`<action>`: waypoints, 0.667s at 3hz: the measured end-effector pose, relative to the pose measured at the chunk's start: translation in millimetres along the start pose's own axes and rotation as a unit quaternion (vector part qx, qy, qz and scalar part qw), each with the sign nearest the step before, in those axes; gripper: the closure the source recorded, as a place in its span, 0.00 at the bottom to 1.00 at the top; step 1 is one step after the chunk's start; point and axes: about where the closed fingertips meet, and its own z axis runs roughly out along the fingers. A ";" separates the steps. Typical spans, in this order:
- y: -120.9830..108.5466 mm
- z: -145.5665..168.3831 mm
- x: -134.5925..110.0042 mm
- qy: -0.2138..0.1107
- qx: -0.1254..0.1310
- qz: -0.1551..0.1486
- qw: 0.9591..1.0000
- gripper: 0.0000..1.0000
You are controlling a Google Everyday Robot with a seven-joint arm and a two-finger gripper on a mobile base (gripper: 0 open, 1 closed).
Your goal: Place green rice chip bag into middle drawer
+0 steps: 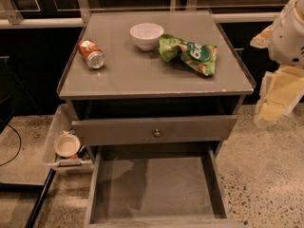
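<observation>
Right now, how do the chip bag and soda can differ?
The green rice chip bag is green, crumpled and larger; the soda can is orange, tipped on its side. The bag lies right of the white bowl, the can left. Both sit on the cabinet top, outside the middle drawer. The gripper is off to the right, touching neither.

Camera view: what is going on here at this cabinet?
The robot is to put the green rice chip bag into the middle drawer. The bag lies on the cabinet top, next to a white bowl, untouched. The drawer stands pulled out, its floor bare. The gripper hangs beside the cabinet, at the picture's right.
</observation>
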 end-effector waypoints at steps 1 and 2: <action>0.0 0.0 0.0 0.000 0.000 0.000 1.000 0.00; -8.9 2.2 -6.3 -0.016 0.006 -0.005 1.000 0.00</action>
